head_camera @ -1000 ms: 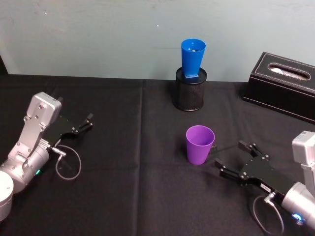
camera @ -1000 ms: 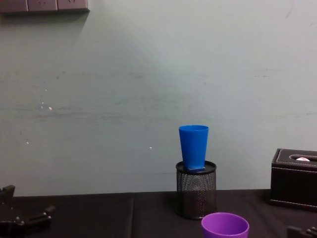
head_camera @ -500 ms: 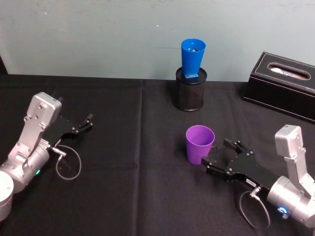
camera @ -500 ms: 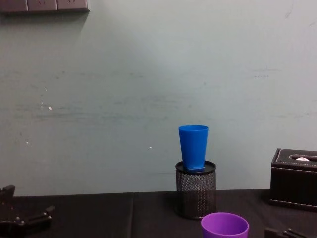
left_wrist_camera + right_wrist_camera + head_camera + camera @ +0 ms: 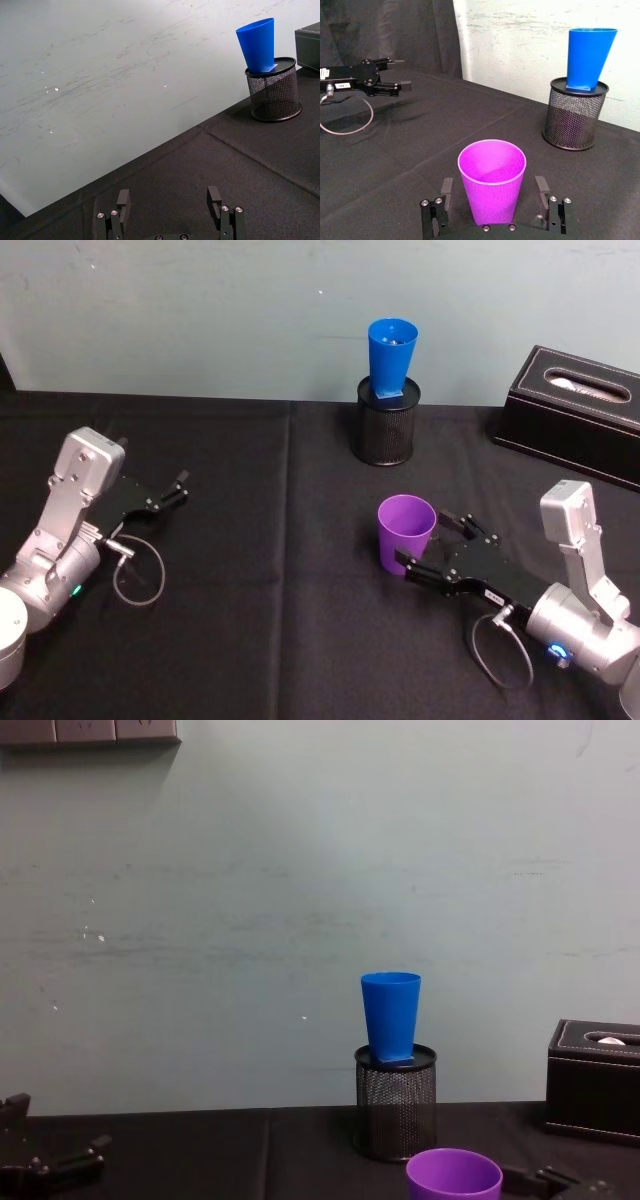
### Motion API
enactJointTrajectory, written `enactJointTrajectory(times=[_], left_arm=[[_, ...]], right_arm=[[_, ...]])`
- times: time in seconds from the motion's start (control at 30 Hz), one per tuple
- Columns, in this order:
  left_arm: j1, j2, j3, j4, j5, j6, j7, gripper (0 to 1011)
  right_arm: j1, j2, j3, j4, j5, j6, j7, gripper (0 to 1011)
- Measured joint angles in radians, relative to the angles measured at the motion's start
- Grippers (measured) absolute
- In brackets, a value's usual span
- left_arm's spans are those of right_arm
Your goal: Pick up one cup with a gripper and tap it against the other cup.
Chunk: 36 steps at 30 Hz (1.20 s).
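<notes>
Right gripper (image 5: 420,536) lies low on the table, nearer the robot than the black mesh pen holder (image 5: 385,435) and a little to that holder's right, with its jaws spread apart on either side of the purple cup (image 5: 406,533). In the right wrist view a fingertip (image 5: 446,187) stands off each flank of the cup's lower half with a thin gap showing, so nothing is clamped. Black cloth covers the table (image 5: 260,640), which runs from the robot's body to the pale wall just behind the holder. Next in bulk is a black tissue box (image 5: 575,415), which sits to the holder's right at about the same depth. Well off to the holder's left and closer to the robot, the left gripper (image 5: 180,487) is held a little above the cloth on its silver-grey arm, its fingers parted and holding nothing. The pen holder stands upright near the wall. A blue cup (image 5: 392,358) rests on its flat top, open end up, and rises well above the mesh rim. It leans slightly in the left wrist view. The purple cup stands upright on the cloth, mouth up, apart from the holder on the robot's side, with the blue cup higher and farther back. A thin cable loop (image 5: 138,578) lies on the cloth beside the left arm, far to the holder's left.
</notes>
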Motion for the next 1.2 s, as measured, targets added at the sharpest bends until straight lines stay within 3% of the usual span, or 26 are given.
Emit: enactJointTrajectory(times=[0.5,1.2], left_arm=[[0.0,0.0,0.0,0.0,0.0,0.0,0.0,1005],[0.0,0.0,0.0,0.0,0.0,0.0,0.0,1005]], right_arm=[[0.074,-0.054,-0.021,0.081,-0.048,-0.005,0.019,1003],[0.085,-0.079,-0.017,0.101,-0.065,-0.029,0.019,1003]])
